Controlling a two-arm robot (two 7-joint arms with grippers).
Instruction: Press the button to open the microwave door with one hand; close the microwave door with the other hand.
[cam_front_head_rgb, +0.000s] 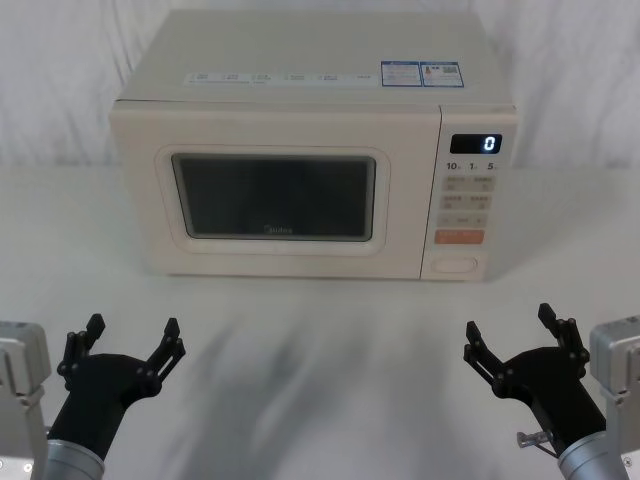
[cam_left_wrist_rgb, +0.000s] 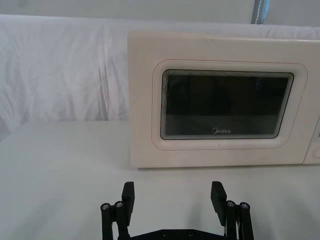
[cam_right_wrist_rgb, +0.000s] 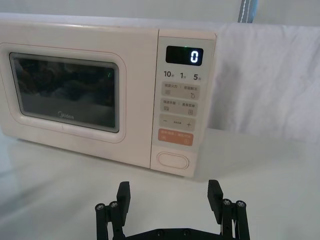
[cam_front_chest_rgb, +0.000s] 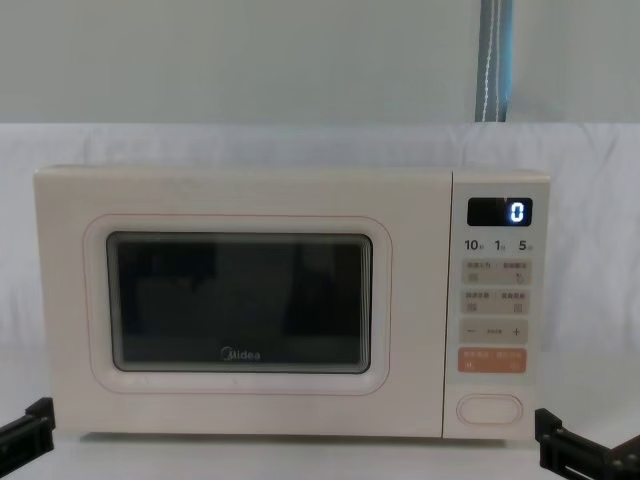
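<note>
Left gripper: lower left of the head view, low over the white table, fingers spread wide, holding nothing, well short of the microwave.
Microwave: one, centre of the head view, upright on the table.
Microwave door: one, shut flush, dark window facing the robot.
Button: one large oval, bottom of the right-hand panel, below the orange button.
Right gripper: lower right, jaws wide, empty, clear of the panel.
</note>
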